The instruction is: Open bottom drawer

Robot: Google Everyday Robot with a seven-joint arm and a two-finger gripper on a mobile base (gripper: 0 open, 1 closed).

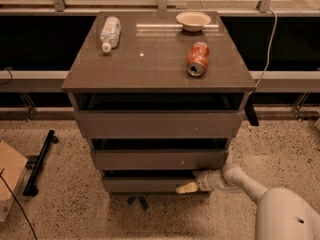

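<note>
Now the pale-tipped pincer (188, 187) sits against the right part of the slim, flat grey-brown bottom drawer (145, 185), lowest of three beneath the dark tabletop (150, 64). Whether the pincer is apart or together, I cannot tell. This looks like the hooking step; next calls for a straight outward pull.

One high camera faces the cabinet (160, 124) front, pincer (187, 187) at lower right
</note>
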